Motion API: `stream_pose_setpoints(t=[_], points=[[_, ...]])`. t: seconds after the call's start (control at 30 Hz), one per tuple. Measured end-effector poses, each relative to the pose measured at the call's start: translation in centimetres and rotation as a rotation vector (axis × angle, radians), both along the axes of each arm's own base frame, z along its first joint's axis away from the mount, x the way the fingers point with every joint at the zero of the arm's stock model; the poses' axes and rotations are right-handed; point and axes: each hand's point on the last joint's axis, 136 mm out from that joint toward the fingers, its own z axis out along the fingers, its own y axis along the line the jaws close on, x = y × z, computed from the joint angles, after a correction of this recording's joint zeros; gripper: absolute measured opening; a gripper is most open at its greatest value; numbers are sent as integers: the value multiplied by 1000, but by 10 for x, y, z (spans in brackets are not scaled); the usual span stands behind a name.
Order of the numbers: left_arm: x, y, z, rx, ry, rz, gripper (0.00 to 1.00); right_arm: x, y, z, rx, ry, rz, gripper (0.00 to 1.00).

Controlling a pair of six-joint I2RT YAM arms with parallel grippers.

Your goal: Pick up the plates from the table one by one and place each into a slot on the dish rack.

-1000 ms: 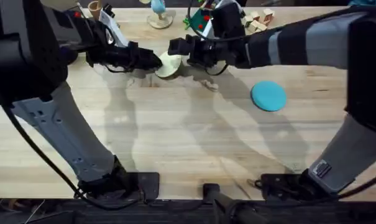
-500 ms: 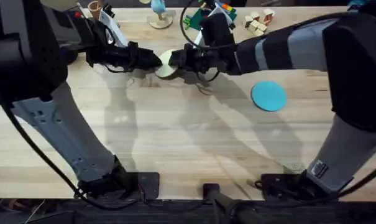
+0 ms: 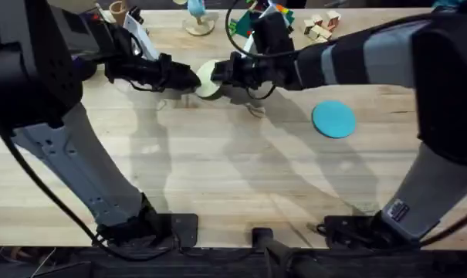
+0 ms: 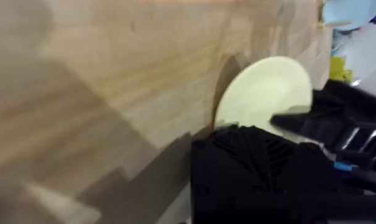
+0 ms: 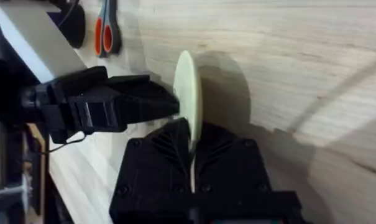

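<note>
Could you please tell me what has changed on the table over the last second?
The right gripper moved left and closed onto the cream plate, which the left gripper holds at its other edge, above the table. The left arm and the teal plate stayed put.

Bright overhead light; soft arm shadows on table; left wrist view blurred; near arms defocused.

Overhead camera looks down and forward across the light-wood plank table. Both wrist cameras sit close, facing each other across the round cream-yellow plastic plate, their shared subject.
</note>
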Motion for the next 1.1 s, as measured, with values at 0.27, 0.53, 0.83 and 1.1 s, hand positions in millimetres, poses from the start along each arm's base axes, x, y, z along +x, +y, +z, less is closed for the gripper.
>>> stream_pose_setpoints(t=[0.27,0.53,0.83,1.1], points=[[-13,12,62,218,-115,-5,41,-2,-63,37,-166,-40,-22,32],[-45,2,160,480,-356,-13,40,-24,-143,95,-340,-127,-17,31],[-101,-36,185,655,-407,-138,39,-65,-230,131,-580,-166,-27,31],[-131,-57,185,691,-393,-230,40,-92,-276,154,-803,-160,45,31]])
